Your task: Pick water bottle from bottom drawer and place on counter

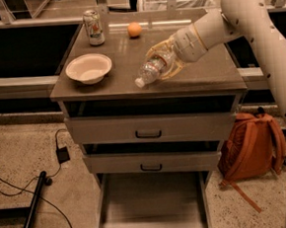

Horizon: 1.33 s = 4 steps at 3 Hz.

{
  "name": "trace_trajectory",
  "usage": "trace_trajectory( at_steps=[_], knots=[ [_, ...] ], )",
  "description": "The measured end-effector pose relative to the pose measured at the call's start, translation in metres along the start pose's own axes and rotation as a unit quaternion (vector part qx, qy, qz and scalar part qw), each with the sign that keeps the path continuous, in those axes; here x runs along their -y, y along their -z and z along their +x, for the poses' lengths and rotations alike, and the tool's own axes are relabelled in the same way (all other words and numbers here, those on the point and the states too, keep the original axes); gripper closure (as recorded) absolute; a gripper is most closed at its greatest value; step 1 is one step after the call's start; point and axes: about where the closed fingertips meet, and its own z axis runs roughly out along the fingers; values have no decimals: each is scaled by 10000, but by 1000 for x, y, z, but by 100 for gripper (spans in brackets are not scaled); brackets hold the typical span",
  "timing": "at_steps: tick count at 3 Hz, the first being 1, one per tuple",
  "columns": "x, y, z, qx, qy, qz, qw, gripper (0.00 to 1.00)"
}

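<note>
One item leaving hand: gripper (162, 61) releases water bottle (148, 73), cap-down, counter (206, 74) just beneath; I judge set-down.

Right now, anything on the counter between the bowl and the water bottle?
No. In the camera view that stretch of counter is bare. The gripper is letting go of the water bottle, right of the bowl, over the counter.

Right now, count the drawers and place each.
3: top drawer under the counter, middle drawer below it, bottom drawer lowest, pulled open. The claw is letting go of the water bottle on the counter.
</note>
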Motion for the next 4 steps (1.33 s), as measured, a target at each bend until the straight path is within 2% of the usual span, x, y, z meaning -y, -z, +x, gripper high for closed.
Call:
trace_trajectory(
  at_steps=[1,2,3,4],
  knots=[
    [5,-1,0,171,-317,413,9985,4],
    [7,-1,0,182,-332,444,9983,0],
    [7,-1,0,182,-332,444,9983,0],
    [10,5,-10,116,-148,367,9991,0]
  ],
)
